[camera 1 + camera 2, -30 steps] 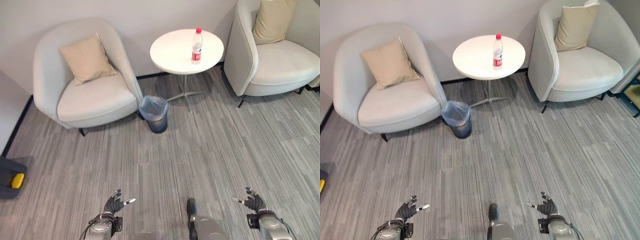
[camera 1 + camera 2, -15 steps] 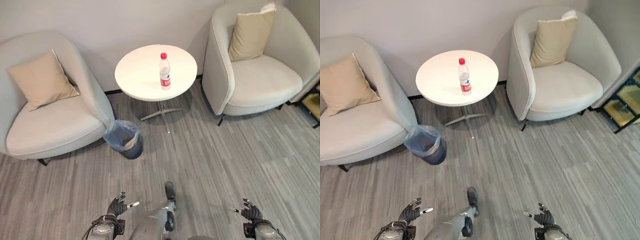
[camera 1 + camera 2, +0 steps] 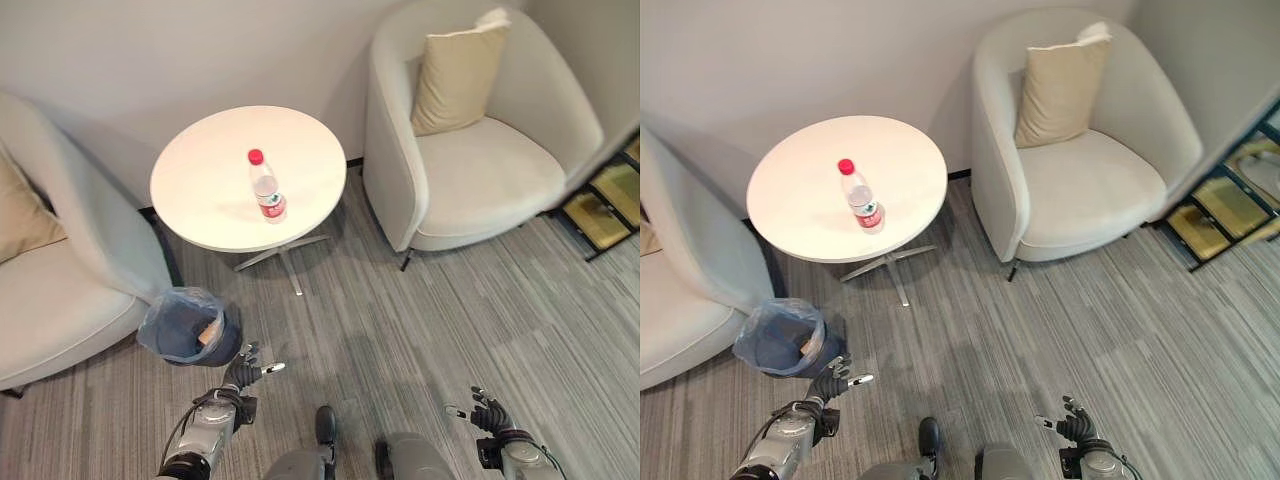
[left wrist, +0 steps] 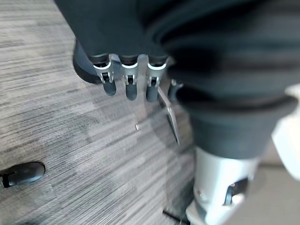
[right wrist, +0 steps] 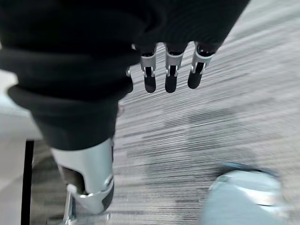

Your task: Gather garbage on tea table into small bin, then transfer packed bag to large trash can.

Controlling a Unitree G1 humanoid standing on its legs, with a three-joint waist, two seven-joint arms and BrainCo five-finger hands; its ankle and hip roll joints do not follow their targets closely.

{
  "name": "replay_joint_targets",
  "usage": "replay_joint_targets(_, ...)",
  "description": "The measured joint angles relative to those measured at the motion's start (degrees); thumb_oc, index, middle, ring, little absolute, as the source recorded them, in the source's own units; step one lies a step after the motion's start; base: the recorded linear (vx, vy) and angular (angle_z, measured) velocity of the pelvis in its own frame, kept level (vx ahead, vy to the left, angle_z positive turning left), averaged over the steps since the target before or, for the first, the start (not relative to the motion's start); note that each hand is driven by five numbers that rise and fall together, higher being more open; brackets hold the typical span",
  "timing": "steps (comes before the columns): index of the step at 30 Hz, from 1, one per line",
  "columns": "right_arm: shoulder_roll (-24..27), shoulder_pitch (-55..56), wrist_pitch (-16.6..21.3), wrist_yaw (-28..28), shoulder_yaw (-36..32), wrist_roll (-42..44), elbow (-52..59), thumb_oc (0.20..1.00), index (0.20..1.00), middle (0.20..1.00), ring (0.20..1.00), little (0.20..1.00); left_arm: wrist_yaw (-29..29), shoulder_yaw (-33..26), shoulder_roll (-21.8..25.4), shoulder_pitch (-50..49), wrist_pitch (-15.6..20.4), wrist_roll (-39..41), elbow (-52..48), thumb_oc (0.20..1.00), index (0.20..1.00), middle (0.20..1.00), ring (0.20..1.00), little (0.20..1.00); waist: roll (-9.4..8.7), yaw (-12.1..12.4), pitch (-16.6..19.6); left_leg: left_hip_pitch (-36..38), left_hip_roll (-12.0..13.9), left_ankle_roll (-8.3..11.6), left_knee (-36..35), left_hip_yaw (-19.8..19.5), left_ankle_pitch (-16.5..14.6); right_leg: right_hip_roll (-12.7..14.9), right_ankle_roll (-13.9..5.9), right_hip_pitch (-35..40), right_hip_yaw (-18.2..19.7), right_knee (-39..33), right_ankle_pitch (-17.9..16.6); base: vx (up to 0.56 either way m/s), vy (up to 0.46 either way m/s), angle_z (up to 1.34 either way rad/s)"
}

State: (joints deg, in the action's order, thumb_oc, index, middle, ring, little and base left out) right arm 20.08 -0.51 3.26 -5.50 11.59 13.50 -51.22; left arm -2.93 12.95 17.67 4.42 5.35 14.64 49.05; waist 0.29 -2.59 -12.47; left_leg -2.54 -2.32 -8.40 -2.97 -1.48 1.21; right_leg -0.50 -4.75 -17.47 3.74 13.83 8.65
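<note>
Silver, dark-tipped fingers of the left hand [image 3: 243, 372] and the right hand [image 3: 487, 416] are held relaxed and apart, low over the grey striped floor [image 3: 420, 310], with nothing gripped. Just beside the left hand a small bin [image 3: 180, 326] lined with a blue bag is seen. Beyond it, a red-capped plastic bottle [image 3: 264, 187] stands upright on the round white tea table [image 3: 210, 195], flanked by an armchair [image 3: 480, 170] with a beige cushion [image 3: 455, 75].

We saw a pale armchair [image 3: 480, 160] standing against the wall, with a beige cushion [image 3: 452, 80] leaning upright on its backrest. Well to the left of that armchair stood a second pale armchair [image 3: 60, 290]. Grey striped carpet [image 3: 450, 320] spread before the armchair.
</note>
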Motion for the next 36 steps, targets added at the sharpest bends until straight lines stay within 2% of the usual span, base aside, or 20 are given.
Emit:
replay_joint_targets(1,-0.2,-0.2,0.0,0.0,0.4,0.0,-0.4,1.000,1.000,1.000,1.000,1.000,0.0,-0.1,0.2,-2.2,-0.3,0.0,1.7,1.000,1.000,1.000,1.000,1.000,-1.78,0.0,-0.1,2.3,0.0,3.61,0.9,-1.2,-1.8,0.6,-0.02,2.5,-0.4,-5.0,-10.1,0.20,-0.138,0.78)
replay_joint_targets(2,0.0,0.0,0.0,-0.1,0.1,0.0,-0.3,1.000,1.000,1.000,1.000,1.000,0.1,-0.1,0.1,-4.2,-0.3,0.0,1.6,1.000,1.000,1.000,1.000,1.000,-2.01,0.5,-0.4,3.4,0.7,5.49,2.1,-1.1,-3.0,0.5,2.80,4.6,-2.3,-5.7,-13.0,0.25,-0.202,0.93)
replay_joint_targets(4,0.8,0.3,0.1,-0.1,-1.3,0.0,0.0,1.000,1.000,1.000,1.000,1.000,0.5,0.1,0.0,-6.3,-0.5,0.0,0.9,1.000,1.000,1.000,1.000,1.000,-1.49,0.2,-0.3,3.7,3.0,8.73,5.4,1.5,-2.6,-1.0,5.84,11.2,-6.9,-11.4,-13.1,0.21,-0.200,0.98)
replay_joint_targets(7,1.1,-0.4,0.2,-0.1,-1.3,0.1,0.1,1.000,1.000,1.000,1.000,1.000,0.5,0.3,-0.3,-5.1,-0.6,0.0,0.6,1.000,1.000,1.000,1.000,1.000,-1.95,0.4,-0.7,1.9,3.0,10.96,9.2,3.1,-2.2,-0.4,8.37,14.1,-9.2,-14.4,-14.3,0.08,-0.107,0.52)
replay_joint_targets(11,1.3,-0.9,0.4,-0.1,-1.4,0.1,0.9,1.000,1.000,1.000,1.000,1.000,0.6,0.3,0.0,-3.3,-0.6,-0.1,0.3,1.000,1.000,1.000,1.000,1.000,-2.30,0.2,-1.3,-2.1,2.4,12.47,17.6,3.7,-1.1,0.7,7.89,15.8,-10.9,-15.1,-12.6,0.08,-0.064,0.38)
replay_joint_targets(12,1.3,-1.1,0.5,-0.2,-1.5,0.1,1.0,1.000,1.000,1.000,1.000,1.000,0.6,0.4,-0.1,-2.2,-0.7,-0.1,0.6,1.000,1.000,1.000,1.000,1.000,-2.99,0.3,-2.1,-4.4,1.9,14.08,21.6,4.1,-0.4,1.8,8.26,16.7,-11.8,-15.7,-12.6,0.12,0.007,0.38)
replay_joint_targets(13,1.3,-0.8,0.5,-0.2,-1.5,0.2,0.8,1.000,1.000,1.000,1.000,1.000,0.6,0.5,-0.1,-1.6,-0.8,-0.1,0.4,1.000,1.000,1.000,1.000,1.000,-3.51,0.2,-2.4,-5.2,2.7,14.57,22.3,7.6,-1.1,2.4,8.57,18.3,-12.9,-17.9,-12.6,0.14,0.044,0.52)
replay_joint_targets(15,1.4,-0.3,0.4,-0.2,-1.5,0.1,0.6,1.000,1.000,1.000,1.000,1.000,0.7,0.5,-0.2,-1.4,-0.8,-0.1,0.4,1.000,1.000,1.000,1.000,1.000,-3.10,-0.2,-2.7,-5.4,5.6,14.27,15.5,11.6,-1.2,1.5,9.67,19.3,-14.9,-19.0,-11.9,0.17,0.078,0.46)
replay_joint_targets(17,1.3,-0.8,0.1,-0.3,-1.4,0.2,0.1,1.000,1.000,1.000,1.000,1.000,0.6,0.5,-0.1,-1.4,-1.0,-0.1,0.7,1.000,1.000,1.000,1.000,1.000,-2.34,0.0,-2.8,-6.7,7.4,14.78,8.6,11.3,0.7,0.9,9.65,19.3,-15.0,-19.0,-11.2,0.23,0.121,0.17)
replay_joint_targets(19,1.3,-1.0,0.1,-0.8,-1.4,0.1,0.0,1.000,1.000,1.000,1.000,1.000,0.6,0.6,-0.3,-1.3,-1.1,-0.1,0.7,1.000,1.000,1.000,1.000,1.000,-1.96,0.0,-3.0,-9.5,9.5,15.54,2.1,9.4,4.4,0.3,8.96,19.8,-15.0,-19.0,-10.4,0.43,0.303,-0.02)
replay_joint_targets(21,1.3,-0.3,0.0,-0.8,-1.8,0.1,-0.1,1.000,1.000,1.000,1.000,1.000,0.6,0.8,-0.4,-1.7,-1.2,-0.1,0.6,1.000,1.000,1.000,1.000,1.000,-1.04,0.0,-2.9,-10.3,10.1,15.18,2.5,6.6,5.1,0.0,7.76,21.6,-14.5,-18.6,-9.1,0.44,0.334,-0.17)
replay_joint_targets(24,1.9,1.9,-0.3,-1.0,-3.8,0.0,-0.3,1.000,1.000,1.000,1.000,1.000,0.6,1.2,-0.8,-2.3,-1.3,-0.1,2.0,1.000,1.000,1.000,1.000,1.000,0.78,0.0,-1.3,-9.3,8.0,12.96,7.3,8.7,4.5,2.1,5.36,24.2,-13.0,-17.2,-6.6,0.32,0.307,-0.39)
replay_joint_targets(25,2.0,2.1,-0.4,-0.6,-2.7,-0.1,0.2,1.000,1.000,1.000,1.000,1.000,0.5,0.9,-0.6,-2.4,-1.2,-0.1,2.2,1.000,1.000,1.000,1.000,1.000,1.33,-0.2,0.1,-4.6,3.3,6.49,5.4,10.4,2.9,7.3,0.28,20.9,-9.6,-4.9,-0.7,0.30,0.412,-0.40)
replay_joint_targets(27,1.5,1.8,-0.8,-0.7,-1.2,-0.3,1.2,1.000,1.000,1.000,1.000,1.000,0.5,0.9,0.3,-0.5,-1.0,-0.1,1.4,1.000,1.000,1.000,1.000,1.000,0.29,-0.2,0.3,-2.7,0.4,4.24,4.4,11.5,1.7,10.5,-0.34,16.1,-7.3,5.5,0.6,0.25,0.335,-0.31)
replay_joint_targets(29,0.9,1.1,-0.7,-0.5,0.1,-1.2,6.6,1.000,1.000,1.000,1.000,1.000,0.3,0.2,1.5,-1.1,-1.0,-0.1,1.5,1.000,1.000,1.000,1.000,1.000,0.41,0.5,0.4,-0.7,-0.7,3.23,2.9,12.8,0.7,12.1,-0.68,6.5,-5.6,23.7,1.5,0.15,0.084,-0.39)
replay_joint_targets(30,0.6,1.0,-0.2,-0.4,0.2,-1.4,9.2,1.000,1.000,1.000,1.000,1.000,-0.3,-0.6,2.5,-1.1,-1.0,-0.1,1.2,1.000,1.000,1.000,1.000,1.000,0.50,-0.1,0.5,0.7,-1.3,3.24,2.3,12.1,0.7,11.5,-0.99,5.4,-4.8,22.1,3.8,0.14,0.038,0.01)
replay_joint_targets(32,0.6,0.2,0.0,-0.3,0.3,-2.4,9.5,1.000,1.000,1.000,1.000,1.000,-0.5,-1.0,3.0,-0.9,-0.7,-0.1,0.9,1.000,1.000,1.000,1.000,1.000,0.51,-0.2,0.6,2.0,-1.4,3.40,1.7,11.3,0.6,9.0,-1.37,4.4,-4.3,16.3,4.9,0.09,-0.003,0.22)
replay_joint_targets(33,1.3,-0.8,0.1,-0.6,1.2,-3.6,10.6,1.000,1.000,1.000,1.000,1.000,-0.7,-1.5,3.4,-0.8,-0.7,-0.1,1.0,1.000,1.000,1.000,1.000,1.000,0.20,-0.2,0.6,2.7,-1.5,3.68,1.6,10.9,0.5,5.8,-0.97,2.1,-3.6,10.6,4.4,0.09,-0.058,0.50)
replay_joint_targets(34,2.3,-1.0,0.1,-0.7,1.4,-5.1,12.6,1.000,1.000,1.000,1.000,1.000,-0.8,-1.6,3.3,-1.3,-0.7,-0.1,0.9,1.000,1.000,1.000,1.000,1.000,-0.03,-0.2,0.8,3.3,-1.8,4.42,1.6,9.9,0.0,3.1,0.00,0.2,-3.6,7.4,2.3,0.11,-0.081,0.65)
replay_joint_targets(36,3.8,0.2,-0.1,-0.8,1.5,-8.1,16.2,1.000,1.000,1.000,1.000,1.000,-0.8,-1.5,3.1,-2.6,-0.7,-0.4,0.7,1.000,1.000,1.000,1.000,1.000,-0.82,-0.3,1.1,5.3,-2.9,4.57,1.6,9.6,-0.1,1.1,2.49,0.9,-3.6,4.2,-2.9,0.06,-0.091,0.75)
